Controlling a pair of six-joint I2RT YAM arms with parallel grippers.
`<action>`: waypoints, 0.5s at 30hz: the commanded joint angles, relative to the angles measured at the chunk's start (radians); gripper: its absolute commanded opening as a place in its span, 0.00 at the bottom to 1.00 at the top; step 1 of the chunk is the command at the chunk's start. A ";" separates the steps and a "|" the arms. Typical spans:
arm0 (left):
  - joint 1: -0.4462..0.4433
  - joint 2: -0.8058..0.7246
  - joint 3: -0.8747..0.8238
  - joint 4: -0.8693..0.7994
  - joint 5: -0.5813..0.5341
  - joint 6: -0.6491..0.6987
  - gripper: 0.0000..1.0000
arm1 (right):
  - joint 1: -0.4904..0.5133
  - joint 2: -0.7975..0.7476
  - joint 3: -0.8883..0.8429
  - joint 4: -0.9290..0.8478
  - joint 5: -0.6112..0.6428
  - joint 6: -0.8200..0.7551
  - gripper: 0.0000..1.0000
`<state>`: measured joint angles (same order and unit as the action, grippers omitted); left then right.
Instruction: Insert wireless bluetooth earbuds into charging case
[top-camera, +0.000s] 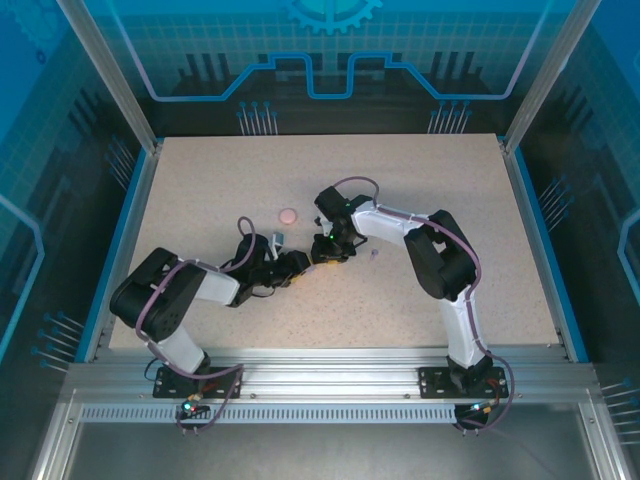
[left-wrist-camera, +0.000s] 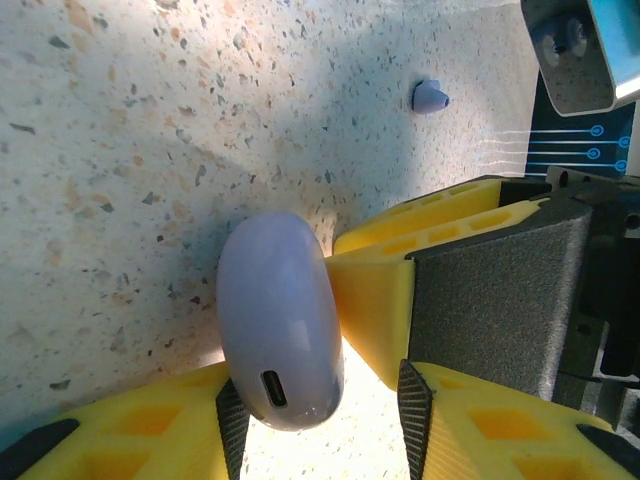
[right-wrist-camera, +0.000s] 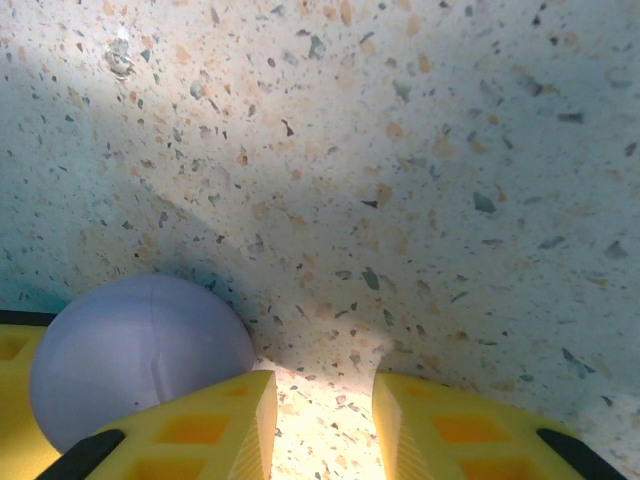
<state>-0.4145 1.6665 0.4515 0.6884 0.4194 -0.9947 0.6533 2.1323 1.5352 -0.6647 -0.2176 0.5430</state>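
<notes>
We see the left gripper (left-wrist-camera: 318, 440) low over the table (left-wrist-camera: 120, 150), jaws apart. The lavender case (left-wrist-camera: 280, 320) sits between its fingers, with the port end facing the wrist camera. The case touches the pad of one finger (left-wrist-camera: 232, 430). A bright gap separates it from the other pad, so it's not clamped. The case looks up on its edge with the lid shut, though we can't be sure of either.

The right gripper (right-wrist-camera: 325, 420) comes in from the other side and meets the left one mid-table. Its jaws are apart with bare table between them. The outer face of one finger (right-wrist-camera: 200, 425) is against the case. In the left wrist view that same yellow finger touches the case's side. So the case is pinned loosely between one finger from each arm and rests on the table.

Past the case, one lavender bud (left-wrist-camera: 430, 97) lies loose on the table. It's apart from both grippers and is not in any case. From the top it's just to the right of the right gripper.

Farther back, the pink case (top-camera: 289, 214) lies flat on the table, apart from both arms.

There's a small pale item (top-camera: 278, 240) near the left wrist, too small for us to tell what it is.
</notes>
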 joint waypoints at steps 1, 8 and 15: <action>-0.007 0.006 0.023 0.033 -0.004 0.019 0.47 | -0.001 0.032 -0.018 -0.013 0.007 0.005 0.33; -0.008 -0.017 -0.004 0.011 -0.064 0.016 0.42 | -0.001 0.037 -0.016 -0.012 0.006 0.005 0.33; -0.009 -0.021 -0.021 0.013 -0.114 0.001 0.35 | -0.002 0.038 -0.013 -0.012 0.006 0.004 0.33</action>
<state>-0.4156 1.6634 0.4438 0.6891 0.3447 -0.9958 0.6533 2.1323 1.5352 -0.6647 -0.2176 0.5430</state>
